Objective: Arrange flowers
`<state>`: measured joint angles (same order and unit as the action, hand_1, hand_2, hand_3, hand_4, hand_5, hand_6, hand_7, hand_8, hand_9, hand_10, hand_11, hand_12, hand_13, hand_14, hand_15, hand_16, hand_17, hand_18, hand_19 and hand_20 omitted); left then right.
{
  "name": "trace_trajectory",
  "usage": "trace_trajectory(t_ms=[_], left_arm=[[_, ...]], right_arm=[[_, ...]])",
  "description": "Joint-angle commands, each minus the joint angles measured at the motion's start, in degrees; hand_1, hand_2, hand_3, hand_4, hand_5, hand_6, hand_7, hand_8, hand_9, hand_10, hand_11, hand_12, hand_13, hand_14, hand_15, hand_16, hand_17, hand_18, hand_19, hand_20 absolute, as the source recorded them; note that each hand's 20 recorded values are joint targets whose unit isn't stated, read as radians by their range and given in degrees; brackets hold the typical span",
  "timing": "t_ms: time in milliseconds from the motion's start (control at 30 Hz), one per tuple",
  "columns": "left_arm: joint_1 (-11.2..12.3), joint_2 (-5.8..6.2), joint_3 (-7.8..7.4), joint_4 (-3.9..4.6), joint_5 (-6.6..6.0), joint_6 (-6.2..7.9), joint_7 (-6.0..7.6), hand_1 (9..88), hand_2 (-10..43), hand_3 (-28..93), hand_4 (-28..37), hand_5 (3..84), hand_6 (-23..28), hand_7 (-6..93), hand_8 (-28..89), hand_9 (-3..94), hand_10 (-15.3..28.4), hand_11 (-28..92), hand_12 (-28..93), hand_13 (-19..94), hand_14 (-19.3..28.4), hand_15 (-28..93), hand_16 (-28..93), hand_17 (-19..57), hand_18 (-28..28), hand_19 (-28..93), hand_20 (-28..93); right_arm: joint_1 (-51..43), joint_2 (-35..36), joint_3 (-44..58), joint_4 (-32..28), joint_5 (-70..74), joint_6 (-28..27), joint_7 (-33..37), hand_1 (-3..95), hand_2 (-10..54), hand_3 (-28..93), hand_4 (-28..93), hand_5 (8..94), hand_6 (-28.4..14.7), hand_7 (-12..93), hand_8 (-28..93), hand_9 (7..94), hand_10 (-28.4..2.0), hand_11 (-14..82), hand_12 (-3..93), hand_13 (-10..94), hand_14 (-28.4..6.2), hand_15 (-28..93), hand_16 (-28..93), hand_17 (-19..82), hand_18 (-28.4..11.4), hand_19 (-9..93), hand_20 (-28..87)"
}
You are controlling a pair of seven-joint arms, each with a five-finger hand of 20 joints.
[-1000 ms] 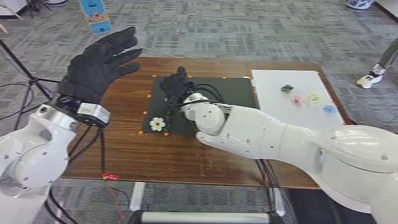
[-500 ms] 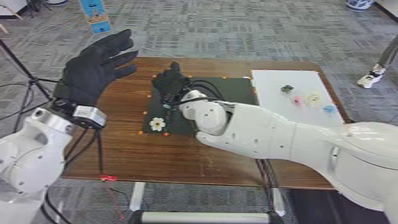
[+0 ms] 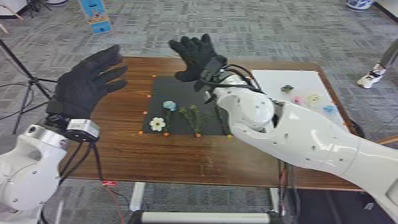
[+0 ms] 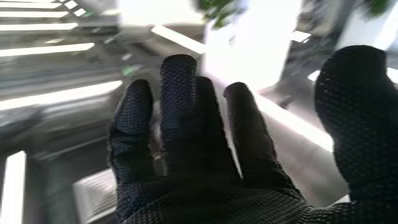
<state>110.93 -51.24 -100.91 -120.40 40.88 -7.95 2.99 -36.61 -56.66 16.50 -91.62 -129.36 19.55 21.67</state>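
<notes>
Head view, R hand (image 3: 197, 61) wide, fingers spread, over blk mat's (image 3: 166, 85) far edge, L hand (image 3: 78, 92) raised, relaxed-open, blue flower (image 3: 170, 105), white flower (image 3: 157, 124) + green stems (image 3: 193, 118) on mat, other flowers (image 3: 313, 99) on white board (image 3: 274, 80), R wrist view, R hand (image 4: 209, 200) straight-fingered, thumb apart

Grey patterned carpet (image 3: 213, 22) is covering the floor around a brown wooden desk (image 3: 178, 162), which is standing on pale legs (image 3: 137, 196). On the left, a black tripod (image 3: 32, 75) is standing beside the desk. Beyond the desk's far edge, a blue panel (image 3: 92, 14) is showing on the left and a blue-and-white vessel (image 3: 359, 3) on the right. In the right wrist view, long white light strips (image 4: 49, 51) are glowing against a blurred grey background.
</notes>
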Motion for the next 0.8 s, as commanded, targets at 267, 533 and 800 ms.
trace_trajectory(t_ms=[267,533,800], left_arm=[[7.2,-3.83,-3.24,-2.16,0.03,1.59,0.08,20.6,-6.9,67,-28.3,24.6,2.6,17.1,-9,20.2,10.0,16,15,18,13.0,16,4,-12.8,22.4,39,7],[8.6,-4.39,-3.43,-2.48,0.04,1.91,-0.14,20.5,-6.8,67,-28.3,24.6,2.6,17.1,-9,20.2,10.0,16,15,18,13.0,16,4,-12.8,22.4,39,7],[8.4,-4.61,-3.26,-2.59,0.22,1.38,-0.83,20.4,-6.8,67,-28.3,24.7,2.7,17.2,-9,20.3,10.1,17,15,18,13.0,16,4,-12.8,22.3,39,7]], right_arm=[[-18.2,19.5,16.8,5.4,2.6,0.8,7.5,29.5,-9.5,79,-28,33.4,-5.8,21,-10,33.2,-14.0,23.0,23.9,35,-11.5,69,23,15,-19.9,72,54],[-23.1,24.0,19.2,5.0,2.5,-0.5,9.2,31.4,-9.5,77,-28,36.6,-5.2,20,-10,38.2,-13.3,21.5,22.0,38,-11.8,74,25,15,-20.2,72,55],[-21.6,23.0,17.0,8.0,2.9,-3.0,9.8,32.3,-9.5,76,-28,39.6,-3.4,22,-11,41.6,-11.9,25.5,22.8,40,-11.5,75,26,15,-20.2,72,55]])
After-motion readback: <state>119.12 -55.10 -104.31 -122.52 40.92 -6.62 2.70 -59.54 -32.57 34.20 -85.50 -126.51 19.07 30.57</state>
